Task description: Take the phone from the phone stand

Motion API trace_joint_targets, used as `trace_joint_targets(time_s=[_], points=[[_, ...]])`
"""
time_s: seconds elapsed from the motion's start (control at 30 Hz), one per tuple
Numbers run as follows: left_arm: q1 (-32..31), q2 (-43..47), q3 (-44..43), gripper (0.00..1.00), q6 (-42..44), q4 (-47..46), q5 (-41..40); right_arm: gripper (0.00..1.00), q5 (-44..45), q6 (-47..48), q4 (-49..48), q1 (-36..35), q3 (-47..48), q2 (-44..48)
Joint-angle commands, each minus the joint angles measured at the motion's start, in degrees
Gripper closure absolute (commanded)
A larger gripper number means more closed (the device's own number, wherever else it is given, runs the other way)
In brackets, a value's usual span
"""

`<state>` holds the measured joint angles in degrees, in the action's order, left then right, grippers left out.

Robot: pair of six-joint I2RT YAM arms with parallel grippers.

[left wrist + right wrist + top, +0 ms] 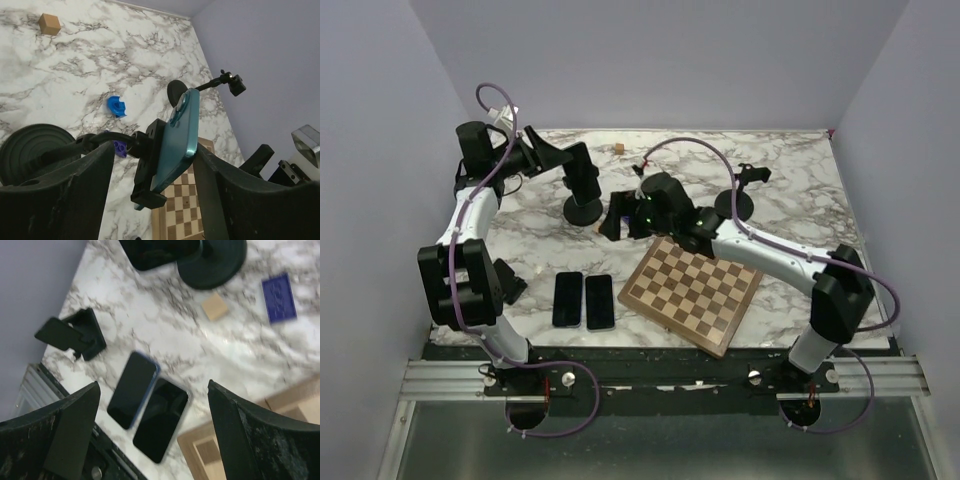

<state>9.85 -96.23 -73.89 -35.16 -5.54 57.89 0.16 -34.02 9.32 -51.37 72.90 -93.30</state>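
Observation:
A teal phone [176,140] stands upright in the black clamp [149,165] of a phone stand with a round base [584,210] at the back left of the marble table. My left gripper [155,150] is open and straddles the phone and clamp. Its right finger [212,185] is at the phone's edge, and its left finger [95,180] stands apart from the clamp. In the top view the left gripper [563,158] reaches only the upper end of the phone. My right gripper [623,222] is open and empty, hovering just right of the stand's base; it is also open in the right wrist view [152,390].
Two dark phones [584,300] lie flat near the front edge. A chessboard [692,290] lies under the right arm. A second stand [735,198] with an empty clamp is at the back right. A small black holder [70,335], a tan cube [49,24] and blue pieces [116,106] lie about.

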Motion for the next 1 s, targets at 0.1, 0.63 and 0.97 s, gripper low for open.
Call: trace_joint_targets(time_s=[0.1, 0.63, 0.97], points=[[4.15, 7.3, 1.29, 0.15, -7.71, 1.54, -1.25, 0.0, 4.93, 7.49, 5.74, 0.12, 19.93, -12.08], [7.02, 22.49, 7.03, 0.16, -14.39, -8.03, -5.03, 0.0, 12.16, 16.52, 10.69, 0.07, 53.64, -31.93], [8.38, 27.26, 9.64, 0.17, -13.67, -10.98, -8.2, 0.0, 8.83, 19.53, 8.2, 0.68, 61.2, -38.28]])
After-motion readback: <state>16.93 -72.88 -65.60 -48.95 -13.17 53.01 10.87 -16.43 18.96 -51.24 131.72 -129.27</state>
